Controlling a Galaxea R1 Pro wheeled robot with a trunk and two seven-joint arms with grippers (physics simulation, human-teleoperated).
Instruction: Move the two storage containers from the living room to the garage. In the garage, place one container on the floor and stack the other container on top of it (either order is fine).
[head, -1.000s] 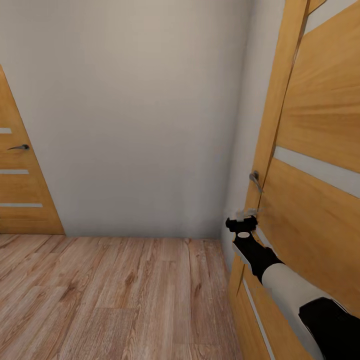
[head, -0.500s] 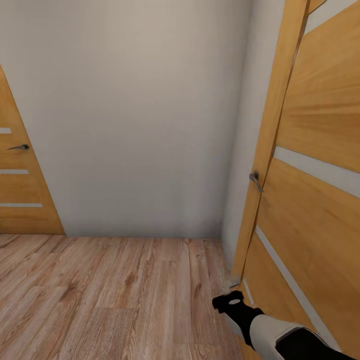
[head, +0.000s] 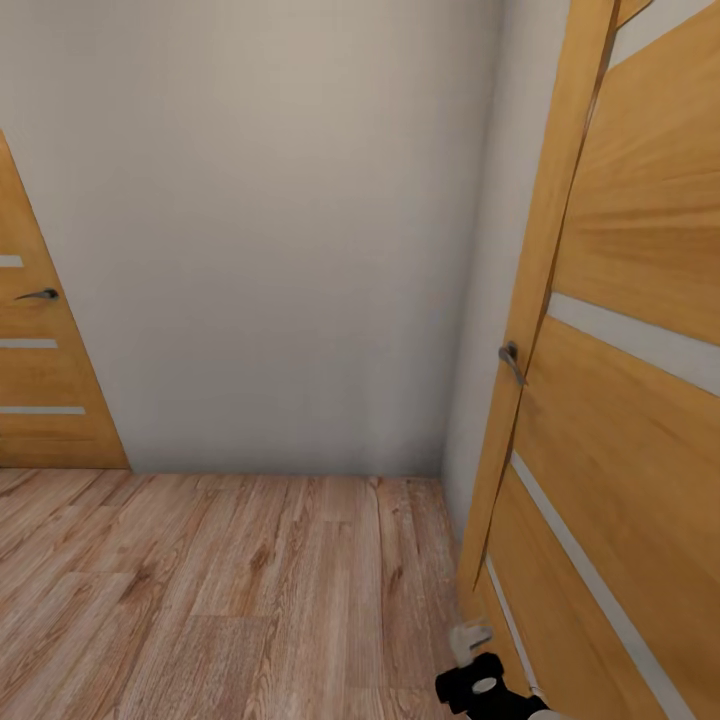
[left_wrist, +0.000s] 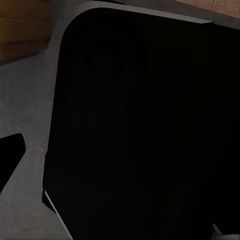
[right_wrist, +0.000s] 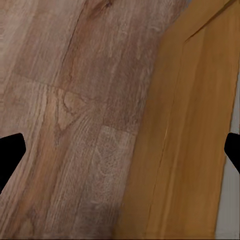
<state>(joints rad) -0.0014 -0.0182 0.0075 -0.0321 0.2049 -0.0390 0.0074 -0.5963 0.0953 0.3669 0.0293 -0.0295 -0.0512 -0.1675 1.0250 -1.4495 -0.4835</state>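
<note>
The robot stands in a small hallway with a wood plank floor (head: 220, 590), facing a plain pale wall (head: 280, 230). Just to its right is a wooden door (head: 620, 400) with pale stripes and a metal handle (head: 511, 360); a second, similar door (head: 40, 370) sits at the far left. Neither red-orange container appears here, so where they are cannot be told from these pictures — nor is either one being carried in sight.

The right gripper (head: 470, 640) hangs low by the foot of the near door, apart from the handle. In the right wrist view its two dark fingertips (right_wrist: 11, 150) stand wide apart over planks and the door's edge — released, holding nothing. The left wrist view faces a dark panel, probably part of the robot's own body, and the left gripper's state cannot be told.

This looks like a travelling step, with a door in the way. The next move probably calls for getting through that near door — either reaching the handle or steering the base past the door's edge without clipping it.
</note>
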